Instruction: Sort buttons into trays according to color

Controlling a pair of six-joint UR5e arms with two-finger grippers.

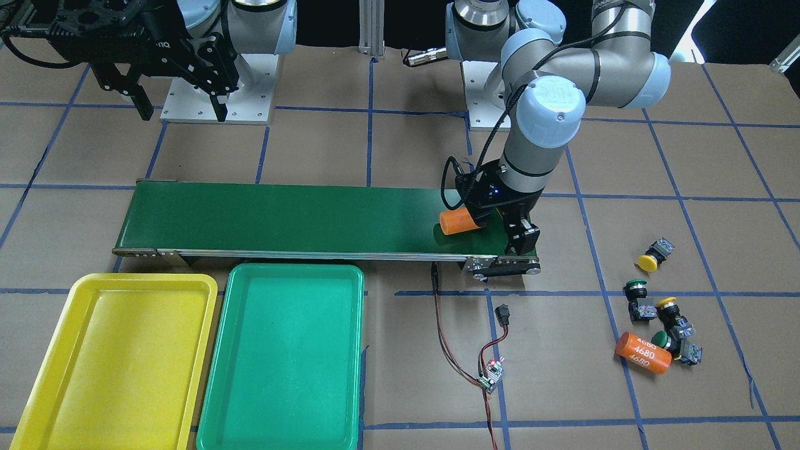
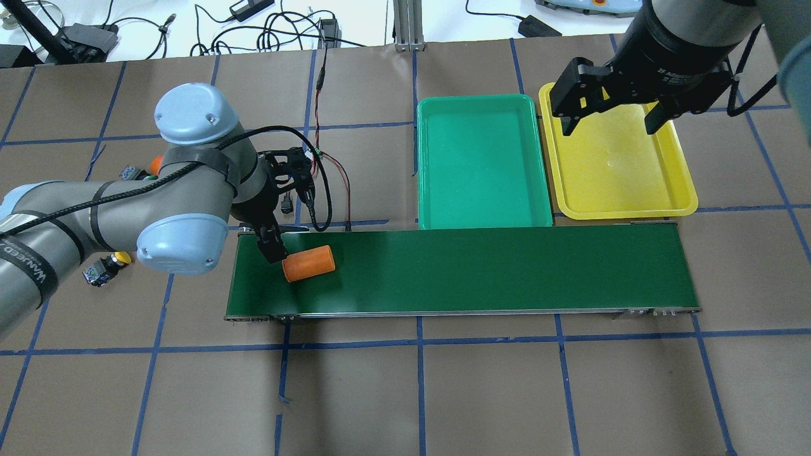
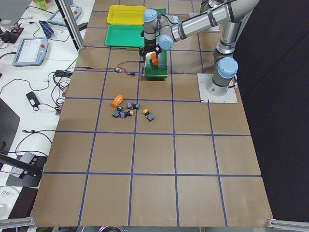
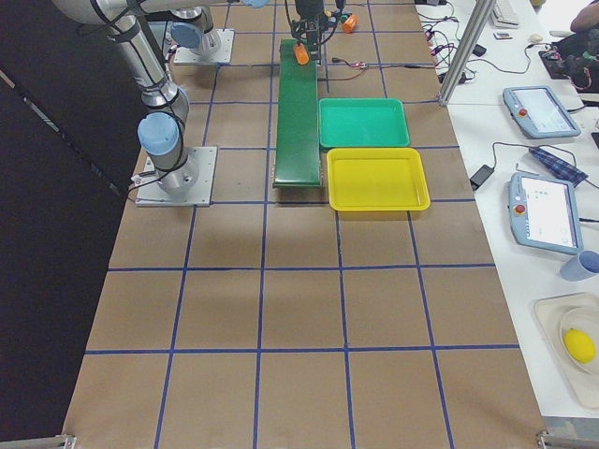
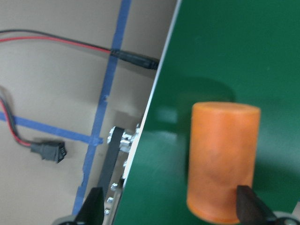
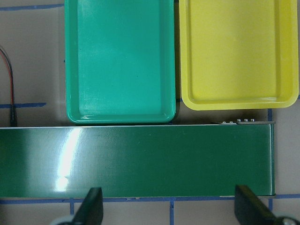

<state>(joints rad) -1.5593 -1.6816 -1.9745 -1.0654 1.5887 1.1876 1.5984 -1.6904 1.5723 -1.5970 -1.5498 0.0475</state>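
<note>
Several buttons lie loose on the brown paper at the robot's left: a yellow-capped one (image 1: 653, 256), a green one (image 1: 636, 294), another yellow (image 1: 667, 306) and a green one (image 1: 665, 340). The yellow tray (image 1: 119, 362) and the green tray (image 1: 287, 356) sit side by side with nothing in them. My left gripper (image 5: 171, 211) is open, low over the end of the conveyor belt (image 2: 475, 269), with an orange cylinder (image 5: 225, 159) lying on the belt close to one finger (image 5: 248, 211). My right gripper (image 2: 605, 123) hangs open and holds nothing above the yellow tray (image 2: 618, 171).
A second orange cylinder marked 4680 (image 1: 644, 353) lies beside the buttons. Red and black wires with a small circuit board (image 1: 490, 375) run from the belt's end across the paper. The left arm's elbow (image 2: 184, 209) covers part of the button pile from overhead.
</note>
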